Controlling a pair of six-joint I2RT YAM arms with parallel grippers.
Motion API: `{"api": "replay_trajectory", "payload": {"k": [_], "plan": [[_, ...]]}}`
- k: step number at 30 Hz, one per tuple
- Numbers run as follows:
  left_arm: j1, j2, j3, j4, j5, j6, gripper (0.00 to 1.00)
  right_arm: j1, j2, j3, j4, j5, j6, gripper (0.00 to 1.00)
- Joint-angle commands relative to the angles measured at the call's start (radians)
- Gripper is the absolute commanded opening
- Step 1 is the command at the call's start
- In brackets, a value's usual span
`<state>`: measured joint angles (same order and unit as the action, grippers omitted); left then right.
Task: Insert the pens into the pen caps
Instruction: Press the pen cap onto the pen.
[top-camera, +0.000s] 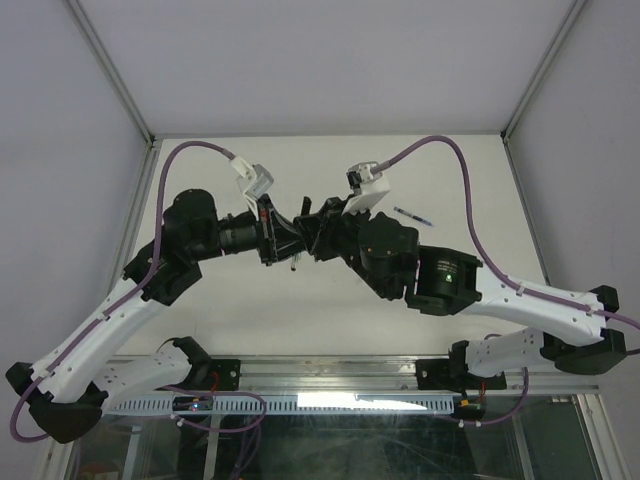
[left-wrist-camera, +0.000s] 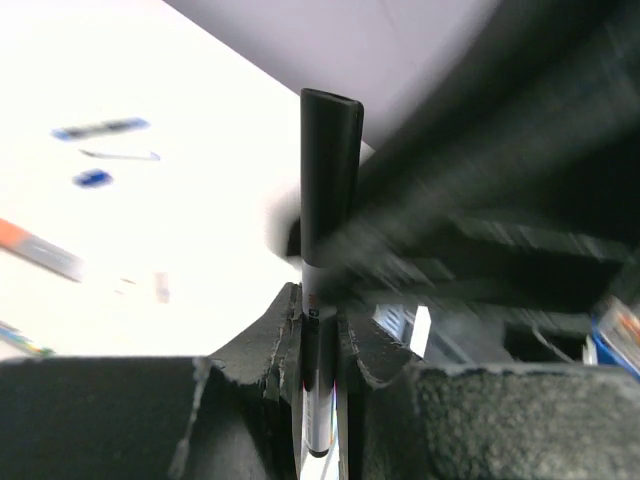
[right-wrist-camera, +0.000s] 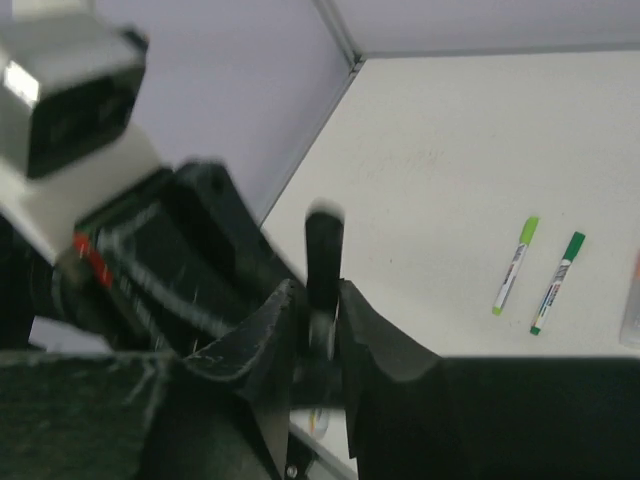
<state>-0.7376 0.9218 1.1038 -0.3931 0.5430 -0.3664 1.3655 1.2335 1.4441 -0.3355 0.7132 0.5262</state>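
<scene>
clamping a pale pen (left-wrist-camera: 318, 420), the left gripper (left-wrist-camera: 318, 310) is closed tight; its black cap (left-wrist-camera: 330, 180) looks seated, right gripper (right-wrist-camera: 315, 300) around it, hold unclear. blue cap (left-wrist-camera: 92, 178) lies loose.

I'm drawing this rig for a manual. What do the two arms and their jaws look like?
The left arm and right arm have white lower links and bulky black joint housings. A purple cable loops along each to a white wrist camera. A green light glows on the right arm's wrist joint. The jaws are matte black with rough edges.
</scene>
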Motion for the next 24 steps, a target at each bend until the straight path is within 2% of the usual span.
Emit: {"api": "replay_trajectory", "payload": {"k": [1, 5, 10, 16, 20, 24], "plan": [[0.057, 0.0, 0.03, 0.168, -0.187, 0.021, 0.0, 0.043, -0.069, -0.019, -0.025, -0.08, -0.052, 0.29], [0.057, -0.003, 0.023, 0.156, -0.189, 0.025, 0.0, 0.043, -0.141, -0.094, 0.008, -0.043, -0.041, 0.39], [0.057, -0.012, 0.009, 0.152, -0.182, 0.032, 0.0, 0.042, -0.248, -0.205, 0.042, -0.002, -0.003, 0.43], [0.057, -0.018, -0.007, 0.154, -0.113, 0.037, 0.0, 0.04, -0.278, -0.2, 0.034, 0.02, -0.034, 0.51], [0.057, -0.02, -0.023, 0.159, -0.085, 0.027, 0.0, -0.011, -0.211, -0.093, -0.017, -0.094, -0.099, 0.58], [0.057, -0.021, -0.04, 0.167, -0.078, 0.017, 0.0, -0.164, -0.133, 0.004, -0.033, -0.309, -0.106, 0.61]]}}
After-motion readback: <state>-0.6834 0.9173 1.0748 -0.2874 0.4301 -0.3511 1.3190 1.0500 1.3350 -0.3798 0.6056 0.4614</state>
